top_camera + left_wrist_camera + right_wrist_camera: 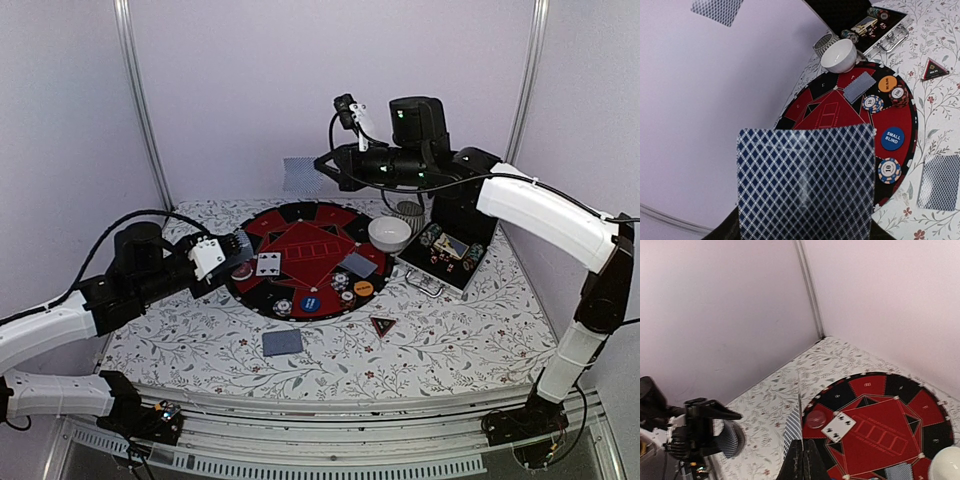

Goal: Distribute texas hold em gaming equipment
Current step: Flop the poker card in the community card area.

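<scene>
My left gripper (234, 246) is shut on a deck of blue-backed playing cards (805, 182) at the left edge of the round red-and-black mat (300, 240); the deck hides its fingers in the left wrist view. My right gripper (803, 460) is shut on a single card (795, 425), held high above the mat's far side (300, 175). On the mat lie a face-up card (268, 264), a face-down card (360, 264), a blue disc (311, 301), an orange disc (363, 287) and striped chips (283, 307). A second face-down card (282, 342) and the triangular marker (383, 325) lie on the cloth.
A white bowl (389, 233) stands at the mat's far right edge, with an open silver-edged black case (447, 255) beside it holding more chips. White walls close in the back and both sides. The flowered cloth runs to the near edge.
</scene>
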You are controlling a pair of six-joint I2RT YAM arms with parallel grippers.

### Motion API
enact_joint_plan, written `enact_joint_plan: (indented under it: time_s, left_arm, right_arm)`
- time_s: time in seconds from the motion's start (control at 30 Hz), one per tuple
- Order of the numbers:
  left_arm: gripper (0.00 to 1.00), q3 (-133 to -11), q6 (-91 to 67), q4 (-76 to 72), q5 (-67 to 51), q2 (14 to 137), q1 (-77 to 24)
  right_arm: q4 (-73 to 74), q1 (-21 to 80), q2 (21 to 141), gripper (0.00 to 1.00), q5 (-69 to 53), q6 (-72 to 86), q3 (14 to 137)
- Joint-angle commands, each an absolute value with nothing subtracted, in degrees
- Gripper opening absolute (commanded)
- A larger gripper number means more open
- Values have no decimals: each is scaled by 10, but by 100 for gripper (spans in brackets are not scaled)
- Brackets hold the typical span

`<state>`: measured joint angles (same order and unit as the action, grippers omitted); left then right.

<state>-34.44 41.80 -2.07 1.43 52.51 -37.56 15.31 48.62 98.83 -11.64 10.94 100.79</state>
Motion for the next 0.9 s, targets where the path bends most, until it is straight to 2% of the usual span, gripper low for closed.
enact_joint_plan:
  time_s: [0.0, 0.17, 0.4, 0.7, 0.87]
  left_arm:
    - [55, -367, 403, -29, 42, 519, -368]
    - [56, -370, 402, -32, 59, 517, -366]
    - [57, -371, 400, -36, 66, 508, -358]
    - [57, -372, 398, -34, 57, 505, -352]
    - [57, -372, 397, -32, 55, 503, -352]
  right_arm:
    - [74, 486, 1035, 1, 85, -6, 994]
    - [42, 486, 1184, 1, 167, -149, 1066]
    - [36, 488, 1397, 1, 204, -287, 1207]
    - [18, 528, 1507, 1, 255, -445, 1219]
    - [81, 536, 1520, 1, 179, -431, 1238]
